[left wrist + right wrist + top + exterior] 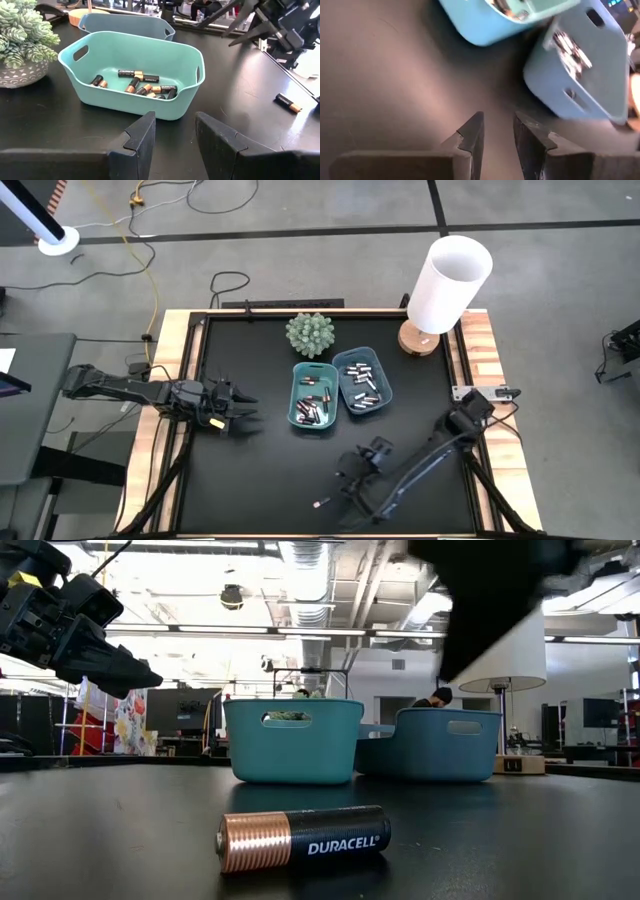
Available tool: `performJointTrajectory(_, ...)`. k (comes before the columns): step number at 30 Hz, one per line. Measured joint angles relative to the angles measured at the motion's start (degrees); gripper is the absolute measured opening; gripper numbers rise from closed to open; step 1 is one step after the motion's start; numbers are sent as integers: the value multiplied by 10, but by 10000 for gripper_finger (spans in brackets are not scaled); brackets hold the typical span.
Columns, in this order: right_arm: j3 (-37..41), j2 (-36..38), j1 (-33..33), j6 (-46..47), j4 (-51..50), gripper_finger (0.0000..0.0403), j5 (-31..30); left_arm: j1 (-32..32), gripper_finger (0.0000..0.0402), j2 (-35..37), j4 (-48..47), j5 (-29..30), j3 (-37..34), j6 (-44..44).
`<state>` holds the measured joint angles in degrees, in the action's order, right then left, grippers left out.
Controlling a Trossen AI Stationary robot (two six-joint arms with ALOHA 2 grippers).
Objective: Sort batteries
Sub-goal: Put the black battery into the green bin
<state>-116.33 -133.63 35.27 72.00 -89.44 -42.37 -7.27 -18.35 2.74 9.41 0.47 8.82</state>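
The right gripper (497,132) is being held with its fingers narrowly parted and empty above the bare black table (260,480), near the front. The left gripper (174,131) is being kept parted and empty too, at the table's left side, facing the teal tray (313,396). One loose battery (303,837), dark with a copper end, is lying on its side near the front edge, apart from both grippers. Dark, copper-ended batteries (137,83) are lying in the teal tray; silvery ones (362,385) are lying in the blue tray (362,380) beside it. Sorting is judged nearly finished: only that loose battery is seen left outside.
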Motion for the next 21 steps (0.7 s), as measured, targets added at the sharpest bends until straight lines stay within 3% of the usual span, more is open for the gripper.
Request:
performJointTrajectory(6, 167, 97, 52, 173, 27, 118, -30, 0, 136, 0, 0, 0, 0, 0)
performJointTrajectory(11, 358, 220, 93, 260, 189, 118, -64, 0, 136, 0, 0, 0, 0, 0)
performJointTrajectory(15, 499, 301, 110, 201, 433, 118, -88, 0, 136, 0, 0, 0, 0, 0)
performJointTrajectory(21, 632, 357, 101, -30, 808, 118, -86, 0, 136, 0, 0, 0, 0, 0)
